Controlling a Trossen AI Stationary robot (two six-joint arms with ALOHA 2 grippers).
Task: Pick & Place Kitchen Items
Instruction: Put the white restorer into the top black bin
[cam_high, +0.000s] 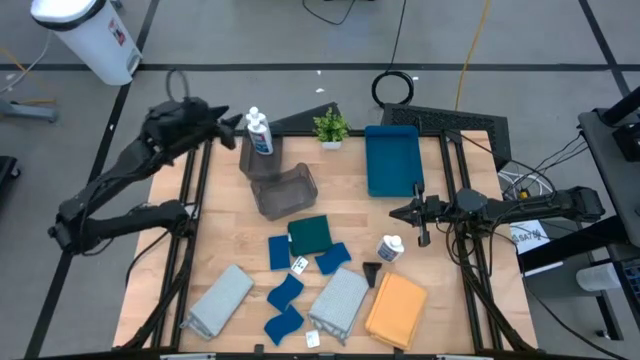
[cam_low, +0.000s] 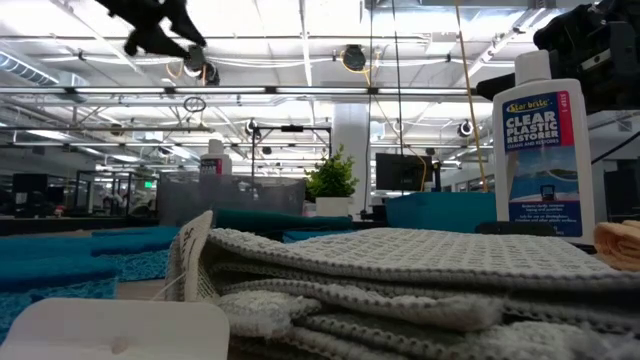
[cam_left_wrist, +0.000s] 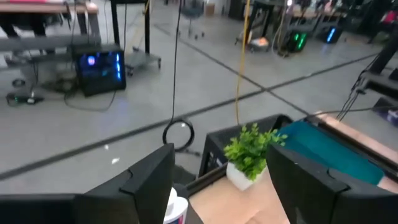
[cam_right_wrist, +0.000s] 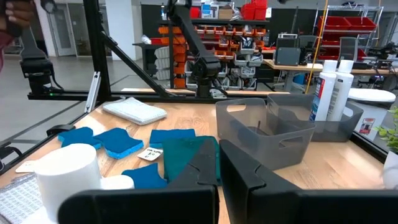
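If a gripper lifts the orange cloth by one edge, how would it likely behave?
The orange cloth lies folded flat in soft layers, so it would probably droop and unfold. It looks light, and its fabric should give the fingers good grip.

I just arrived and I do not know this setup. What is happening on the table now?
A two-arm robot is sorting kitchen items. The left gripper is open beside two white bottles standing in a grey bin and holds nothing. The right gripper is shut and empty, waiting near another bottle. Blue sponges, the grey cloths, the orange cloth and the dark green cloth lie on the table.
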